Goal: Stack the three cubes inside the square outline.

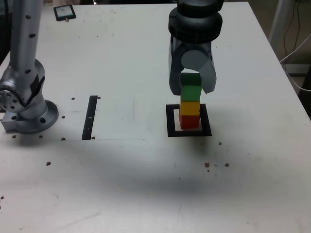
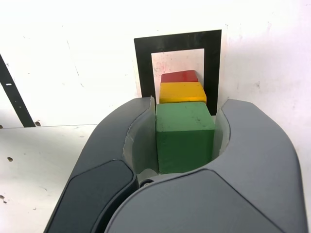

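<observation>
The gripper [image 1: 191, 82] hung over the square outline [image 1: 189, 132] and was clenched on the green cube [image 1: 191, 91], a jaw pressed against each of its sides. In the wrist view the green cube [image 2: 184, 137] filled the gap between the two grey jaws, with no space left on either side.

The green cube sat on top of the yellow cube [image 1: 189, 108], and the yellow cube rested on the red cube [image 1: 189, 121]. The red cube stood on the white centre of the square outline, so the three made one upright column inside the black frame. From the wrist view the yellow cube [image 2: 182, 92] and the red cube [image 2: 180, 76] showed as narrow bands beyond the green one, with the frame [image 2: 145, 68] around them.

A narrow black strip [image 1: 90, 117] lay on the white table [image 1: 146, 184], well apart from the outline toward the exterior view's left. Farther that way stood the arm's grey base [image 1: 26, 111]. A small dark device [image 1: 64, 12] lay near the table's far edge.
</observation>
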Controlling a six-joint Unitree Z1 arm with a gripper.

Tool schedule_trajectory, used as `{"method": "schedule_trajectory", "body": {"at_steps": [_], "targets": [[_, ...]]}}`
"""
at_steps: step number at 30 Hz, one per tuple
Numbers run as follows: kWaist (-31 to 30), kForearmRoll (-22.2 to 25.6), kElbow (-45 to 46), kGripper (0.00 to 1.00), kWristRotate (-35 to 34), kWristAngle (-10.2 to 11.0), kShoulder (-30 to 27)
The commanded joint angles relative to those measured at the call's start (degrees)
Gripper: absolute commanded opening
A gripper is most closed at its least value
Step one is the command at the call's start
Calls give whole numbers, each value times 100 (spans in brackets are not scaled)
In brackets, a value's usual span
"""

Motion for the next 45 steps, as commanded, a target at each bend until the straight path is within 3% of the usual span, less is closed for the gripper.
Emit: {"method": "schedule_trajectory", "body": {"at_steps": [1, 8, 12, 22, 35, 45], "targets": [[14, -6, 18, 29, 12, -9, -10], [14, -64, 59, 85, 31, 61, 13], [14, -77, 84, 98, 32, 75, 8], [14, -105, 170, 99, 21, 38, -71], [14, -120, 193, 99, 267, -170, -631], [68, -31, 525, 99, 327, -134, -1113]]}}
